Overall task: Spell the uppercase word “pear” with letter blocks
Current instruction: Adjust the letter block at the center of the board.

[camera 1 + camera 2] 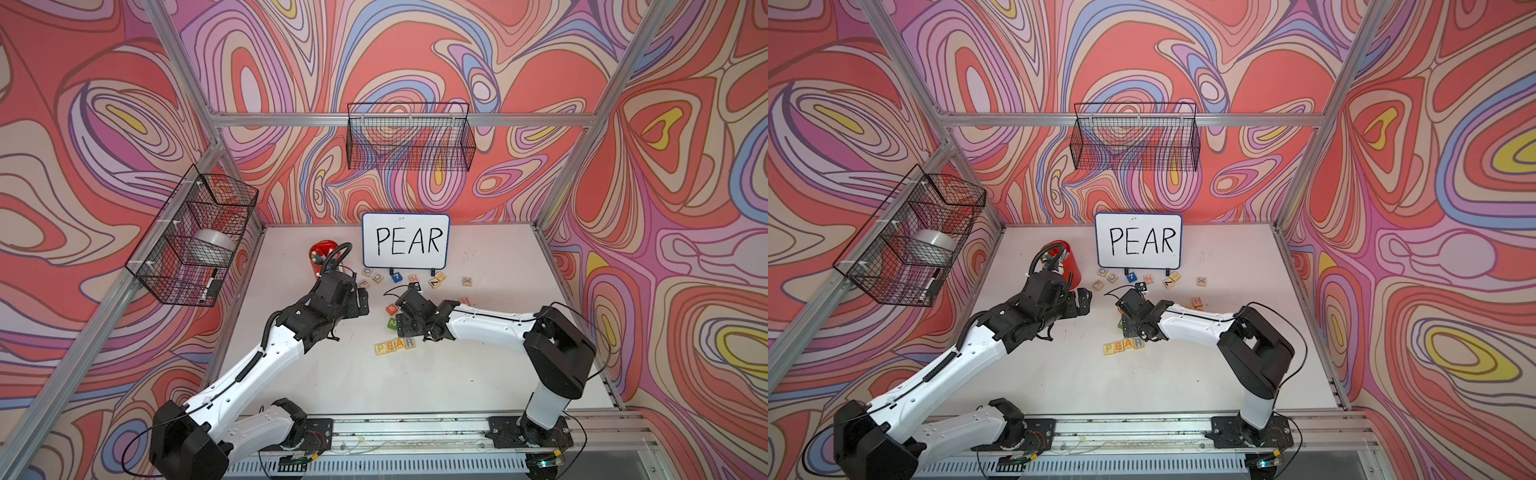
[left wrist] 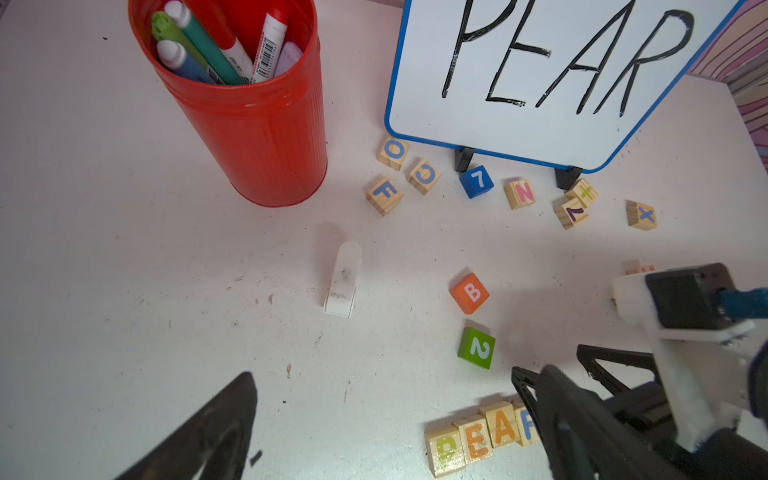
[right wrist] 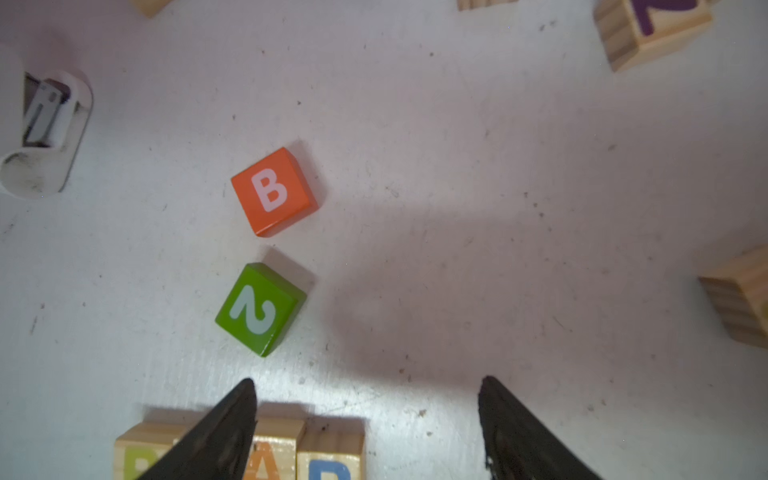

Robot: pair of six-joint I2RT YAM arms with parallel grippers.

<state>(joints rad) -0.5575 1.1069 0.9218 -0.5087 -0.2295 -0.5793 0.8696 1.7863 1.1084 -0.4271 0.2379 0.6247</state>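
PEAR blocks sit in a touching row on the worktop; left claw and right claw gape empty, the right close over the row, where a low swing might scatter it.

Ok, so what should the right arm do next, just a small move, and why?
Probably lift the right gripper straight up and back away. Its jaws stand open and empty, and the letter blocks already sit side by side reading PEAR, so nothing seems left to place.
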